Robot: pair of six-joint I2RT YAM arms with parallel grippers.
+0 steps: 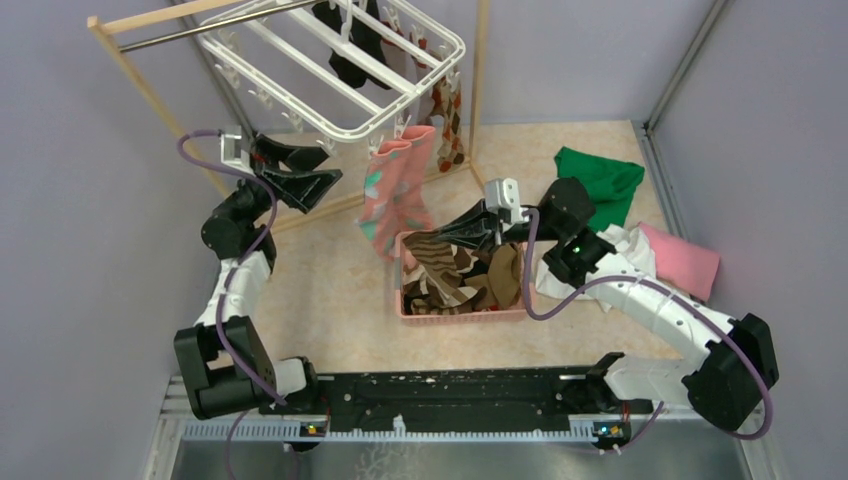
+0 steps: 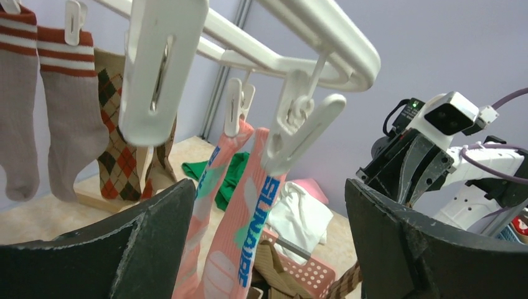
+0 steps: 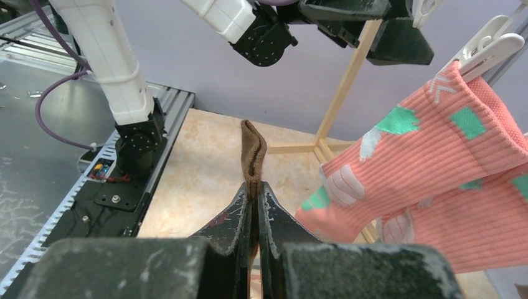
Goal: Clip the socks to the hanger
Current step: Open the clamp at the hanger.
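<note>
The white hanger (image 1: 340,75) hangs at the back left, with black, argyle and striped socks clipped to it. A pink-teal pair of socks (image 1: 395,190) dangles from clips (image 2: 299,131) at its near corner. My left gripper (image 1: 333,166) stands open just left of this pair, and the pink socks (image 2: 243,218) hang beyond its fingertips (image 2: 143,243) untouched. My right gripper (image 3: 255,190) is shut on a striped brown sock (image 3: 254,149) above the pink basket (image 1: 460,316). The brown sock's end sticks up past the fingertips.
The basket holds several more brown and striped socks (image 1: 450,275). Green (image 1: 600,180), white (image 1: 625,245) and pink (image 1: 685,260) cloths lie at the right. A wooden rack (image 1: 140,85) carries the hanger. Striped (image 2: 56,93) and argyle (image 2: 121,156) socks hang behind.
</note>
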